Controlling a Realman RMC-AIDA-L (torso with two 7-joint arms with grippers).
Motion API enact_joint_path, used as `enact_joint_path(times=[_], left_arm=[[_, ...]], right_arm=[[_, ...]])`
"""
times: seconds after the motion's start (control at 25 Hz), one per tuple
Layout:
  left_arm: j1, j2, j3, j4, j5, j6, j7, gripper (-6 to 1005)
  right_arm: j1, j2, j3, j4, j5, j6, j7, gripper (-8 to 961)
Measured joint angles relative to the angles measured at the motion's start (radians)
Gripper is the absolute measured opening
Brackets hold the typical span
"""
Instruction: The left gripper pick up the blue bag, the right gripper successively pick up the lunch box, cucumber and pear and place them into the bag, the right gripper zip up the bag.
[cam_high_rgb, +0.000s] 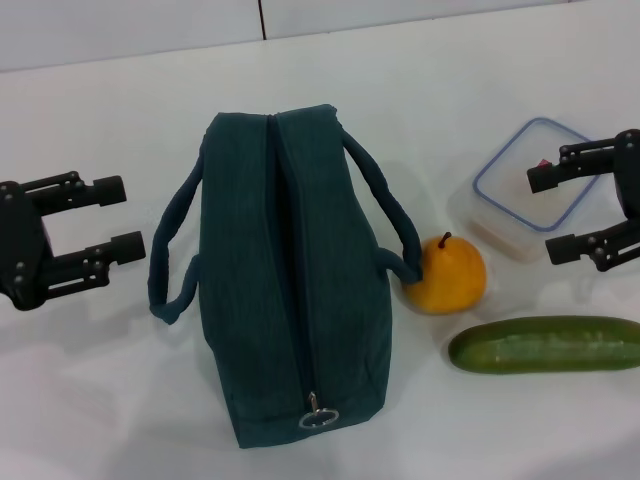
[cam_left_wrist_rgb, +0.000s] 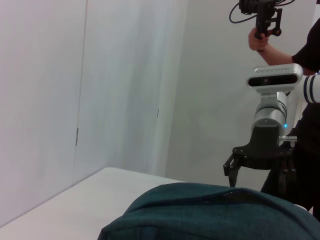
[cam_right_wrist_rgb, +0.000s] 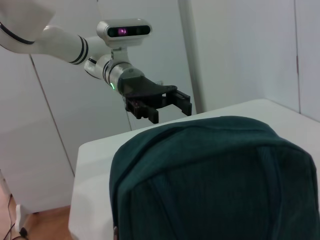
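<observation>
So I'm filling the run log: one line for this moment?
left gripper open, left of blue bag | right gripper open over lunch box | bag zipped

Matt ribbed cloth blue bag (cam_high_rgb: 290, 270), metal zip ring (cam_high_rgb: 319, 418), seemingly clear plastic lunch box (cam_high_rgb: 525, 187)

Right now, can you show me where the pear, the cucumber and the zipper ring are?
pear (cam_high_rgb: 447, 276), head view, middle of its yellow skin.
cucumber (cam_high_rgb: 545, 344), head view, middle of its length.
zipper ring (cam_high_rgb: 320, 418), head view, metal loop at the bag's near end.
</observation>
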Motion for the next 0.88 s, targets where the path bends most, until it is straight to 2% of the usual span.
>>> enact_joint_path(times=[0.6, 0.72, 0.88], left_arm=[[0.005, -0.001, -0.002, 0.000, -0.023, -0.001, 0.013, 682], [0.002, 0.005, -0.003, 0.000, -0.045, -0.001, -0.054, 679], [-0.045, 0.016, -0.001, -0.017, -0.024, 0.002, -0.260, 677]], right_arm=[[0.000, 0.007, 0.001, -0.001, -0.001, -0.001, 0.005, 852], [0.000, 0.008, 0.001, -0.001, -0.001, 0.000, 0.004, 852], [0.000, 0.008, 0.001, 0.000, 0.000, 0.000, 0.004, 851]])
